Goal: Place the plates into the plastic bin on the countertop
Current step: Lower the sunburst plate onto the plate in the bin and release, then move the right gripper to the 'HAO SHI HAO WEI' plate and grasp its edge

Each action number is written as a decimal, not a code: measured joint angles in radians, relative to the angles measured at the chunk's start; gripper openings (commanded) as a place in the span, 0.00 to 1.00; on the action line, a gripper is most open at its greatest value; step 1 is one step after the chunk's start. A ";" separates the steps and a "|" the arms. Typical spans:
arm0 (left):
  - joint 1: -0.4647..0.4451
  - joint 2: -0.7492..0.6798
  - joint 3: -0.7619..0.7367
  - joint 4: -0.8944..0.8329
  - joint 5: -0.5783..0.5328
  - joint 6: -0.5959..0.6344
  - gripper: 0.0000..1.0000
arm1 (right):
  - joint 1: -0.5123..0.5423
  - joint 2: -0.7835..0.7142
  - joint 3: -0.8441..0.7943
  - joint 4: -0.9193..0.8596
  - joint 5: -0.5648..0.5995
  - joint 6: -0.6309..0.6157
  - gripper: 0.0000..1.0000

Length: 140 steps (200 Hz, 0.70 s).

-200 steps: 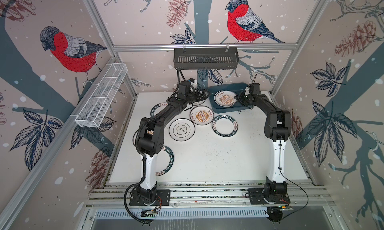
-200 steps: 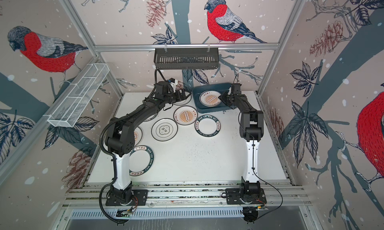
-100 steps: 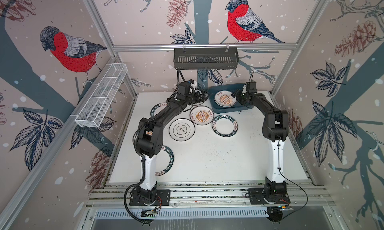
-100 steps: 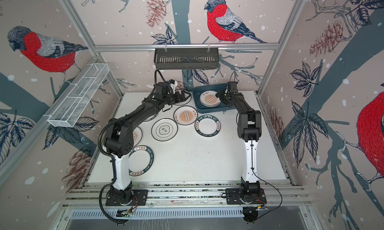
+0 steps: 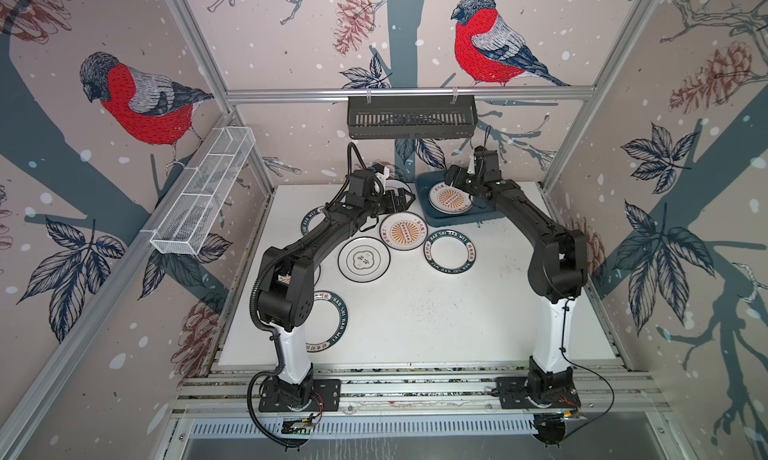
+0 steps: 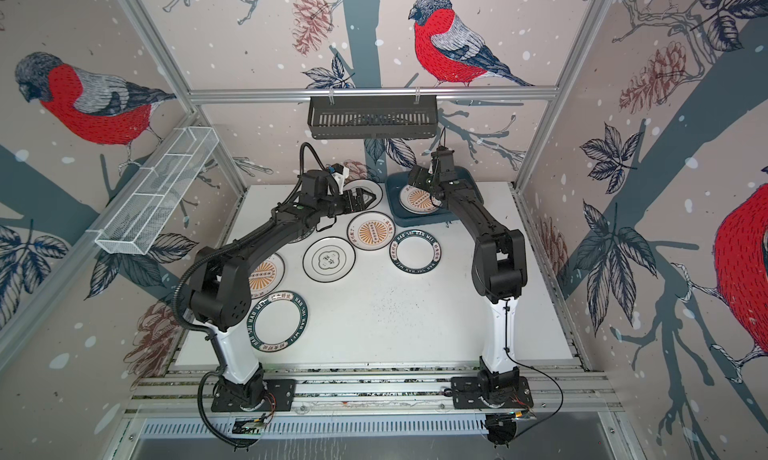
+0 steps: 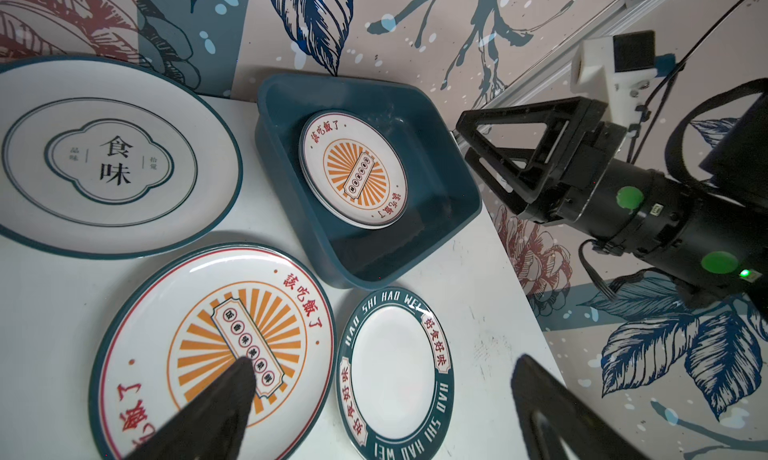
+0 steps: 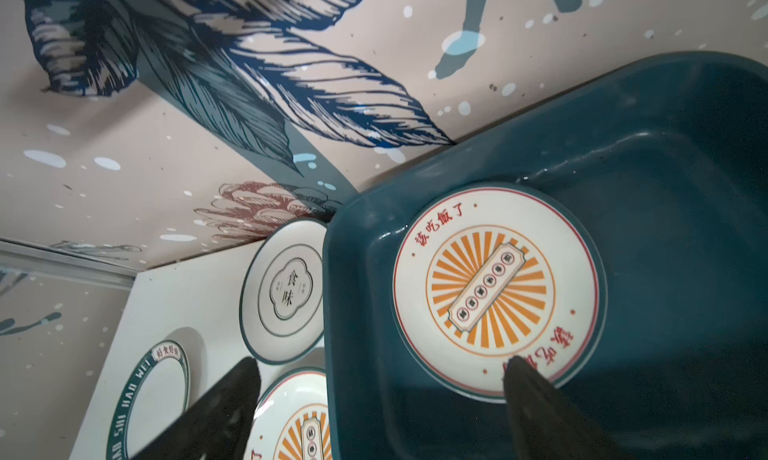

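Crockery like this is stiff, slick and chippable, so I judge the raised rim the place to pinch. Left tool [image 5: 397, 200] hangs spread and empty above the worktop [image 5: 415, 320], where seven plates [image 5: 364, 259] lie flat (three lettered, two sunburst, two cloud-emblem, some half hidden); one more sunburst plate [image 5: 449, 200] sits in the plastic bin [image 5: 469, 221], beneath the right tool [image 5: 452, 178], jaws apart, holding nothing.

The bin's [image 5: 457, 220] left half is taken by one sunburst plate [image 5: 451, 197]; its right half is uncovered, though overhung by the right arm [image 5: 519, 212]. The desk's [image 5: 436, 320] near middle and right are unobstructed. The far left is crowded by plates [image 5: 364, 259], with a black basket [image 5: 410, 123] hung above the back.
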 measured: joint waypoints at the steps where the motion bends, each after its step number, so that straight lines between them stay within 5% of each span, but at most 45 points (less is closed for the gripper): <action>1: 0.000 -0.001 -0.001 0.000 0.000 0.001 0.96 | 0.001 -0.003 -0.004 0.000 0.002 0.000 0.98; 54: 0.001 -0.043 -0.062 -0.018 0.051 0.042 0.96 | 0.068 -0.225 -0.312 0.058 0.110 0.035 1.00; 140: 0.001 -0.055 -0.124 -0.027 0.161 0.077 0.96 | 0.085 -0.563 -0.855 0.140 0.161 0.259 1.00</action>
